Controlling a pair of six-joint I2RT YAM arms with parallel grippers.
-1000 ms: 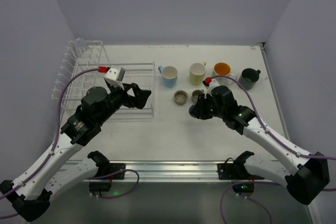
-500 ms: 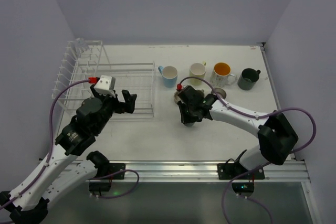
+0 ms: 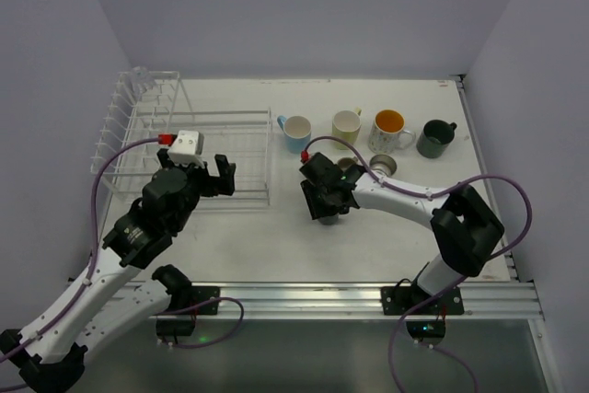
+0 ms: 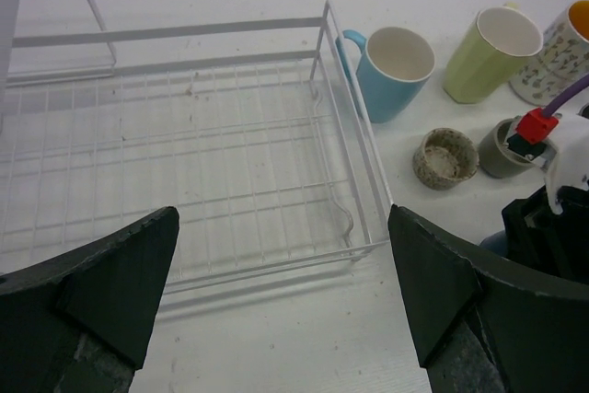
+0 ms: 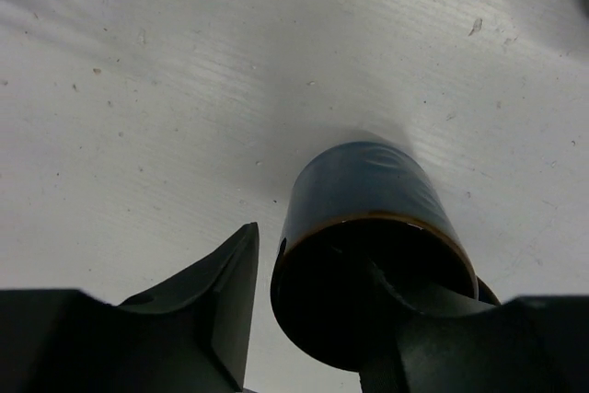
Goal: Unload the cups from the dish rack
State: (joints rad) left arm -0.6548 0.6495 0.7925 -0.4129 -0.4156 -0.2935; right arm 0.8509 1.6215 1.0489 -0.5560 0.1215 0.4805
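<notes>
Navy cup (image 5: 368, 200) sits toward the table's (image 3: 276, 236) near edge, right gripper (image 5: 311, 260) slack astride its rim (one finger inside); withdrawing askew could snag and topple it. Left gripper (image 4: 282, 227) gapes empty.

We lose part of near rim of navy cup (image 5: 363, 195) behind right-hand finger in right wrist view; inside too dark for us to read. Overhead, right gripper (image 3: 326, 213) covers most of it. Left wrist view: orange-lined mug (image 4: 552, 66) cut by right edge, grey cup (image 4: 495, 154) partly behind red plug (image 4: 532, 126), rack (image 4: 184, 31) cropped at left.
</notes>
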